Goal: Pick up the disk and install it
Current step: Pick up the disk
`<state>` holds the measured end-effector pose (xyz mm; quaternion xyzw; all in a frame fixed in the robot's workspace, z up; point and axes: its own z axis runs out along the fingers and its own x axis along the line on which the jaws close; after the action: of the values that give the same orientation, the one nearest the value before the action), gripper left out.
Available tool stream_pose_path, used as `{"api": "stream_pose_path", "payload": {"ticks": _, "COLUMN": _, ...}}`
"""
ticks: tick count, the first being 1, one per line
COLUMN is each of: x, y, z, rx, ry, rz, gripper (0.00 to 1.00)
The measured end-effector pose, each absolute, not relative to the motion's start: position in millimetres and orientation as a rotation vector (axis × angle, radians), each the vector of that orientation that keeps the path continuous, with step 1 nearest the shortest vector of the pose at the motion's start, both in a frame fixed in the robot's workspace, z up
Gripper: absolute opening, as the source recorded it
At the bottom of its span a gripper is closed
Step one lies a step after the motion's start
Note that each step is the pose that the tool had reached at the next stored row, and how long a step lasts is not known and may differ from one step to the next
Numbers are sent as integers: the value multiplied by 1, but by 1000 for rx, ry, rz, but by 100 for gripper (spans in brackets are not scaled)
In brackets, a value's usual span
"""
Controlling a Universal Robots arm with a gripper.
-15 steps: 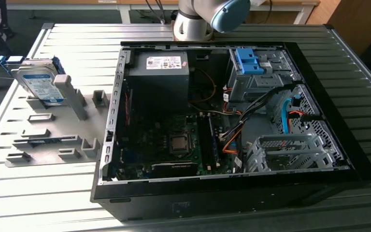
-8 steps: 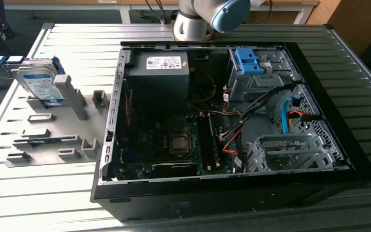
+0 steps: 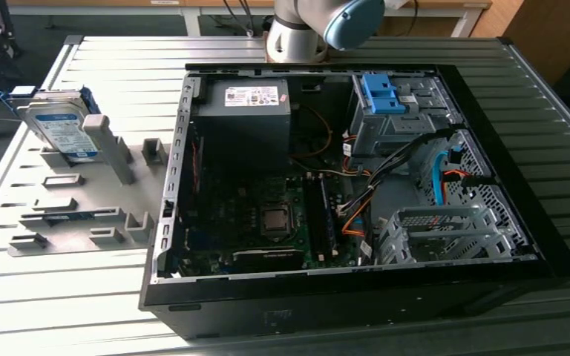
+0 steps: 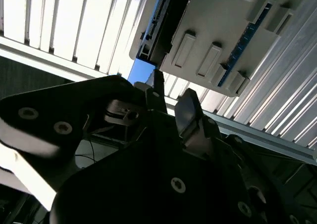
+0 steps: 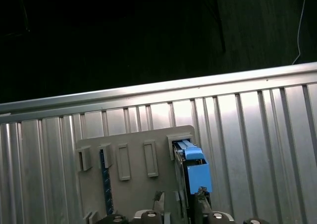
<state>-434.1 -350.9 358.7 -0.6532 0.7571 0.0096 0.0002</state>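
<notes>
Ribbed metal worktop carries an open black computer case and, at the exterior view's left, a grey slotted holder where the silver blue-framed disk stands on edge, not yet lifted or installed, the pincer gaping empty near it.

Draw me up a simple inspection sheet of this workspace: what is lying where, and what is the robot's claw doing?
Surface: ribbed metal table, partly sunlit.
Job's things: the disk stands on edge in a grey fixture plate, at the exterior view's left of the open computer case.
Clutter: a bare blue plastic bracket inside the case.
Grippers: the gripper is open, holds nothing and is apart from the disk in both wrist views.
Cables: orange and black cables inside the case.
Surroundings: robot arm behind the case; dark floor past the table edge.
</notes>
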Motion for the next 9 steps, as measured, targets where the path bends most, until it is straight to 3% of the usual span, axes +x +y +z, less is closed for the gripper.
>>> {"api": "stream_pose_path", "payload": {"ticks": 5, "x": -434, "y": -351, "z": 359, "rx": -2052, "ry": 2378, "rz": 30, "gripper": 47}}
{"api": "stream_pose_path", "payload": {"ticks": 6, "x": -434, "y": -351, "z": 358, "rx": -2052, "ry": 2378, "rz": 30, "gripper": 53}}
{"api": "stream_pose_path", "payload": {"ticks": 9, "x": -434, "y": -351, "z": 358, "rx": -2052, "ry": 2378, "rz": 30, "gripper": 53}}
